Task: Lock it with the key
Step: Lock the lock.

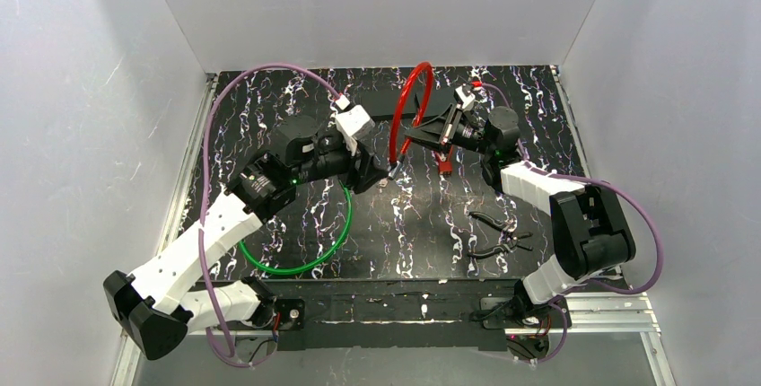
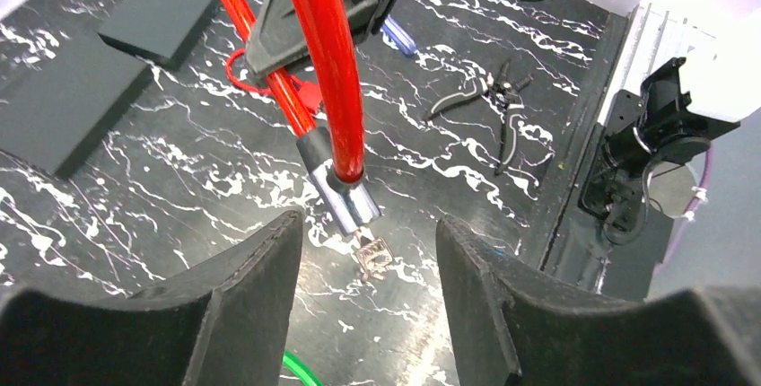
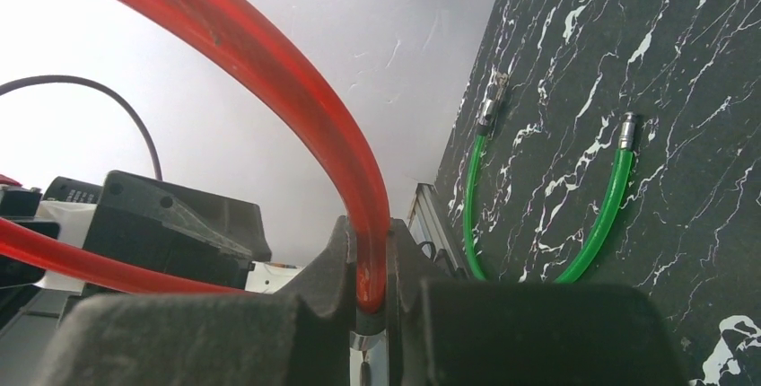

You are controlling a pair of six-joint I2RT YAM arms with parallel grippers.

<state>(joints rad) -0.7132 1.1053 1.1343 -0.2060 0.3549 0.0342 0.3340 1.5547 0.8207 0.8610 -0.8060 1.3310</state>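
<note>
- White walls are enclosing a black, white-veined desk (image 1: 413, 224).
- Right hand (image 3: 370, 260) is clamping the red plastic-coated cable lock (image 1: 406, 103) just above its steel barrel (image 2: 348, 196), over the desk's middle.
- Left hand (image 2: 368, 222) is gaping, its fingers flanking the small silver key (image 2: 372, 256) that is jutting from the barrel, touching nothing.
- Cable is looking springy and slick, and the key tiny and stiff, so the flat bow is probably offering the best pinch.

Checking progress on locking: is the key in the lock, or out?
In: the key sticks out of the metal end of the red cable lock.
</note>
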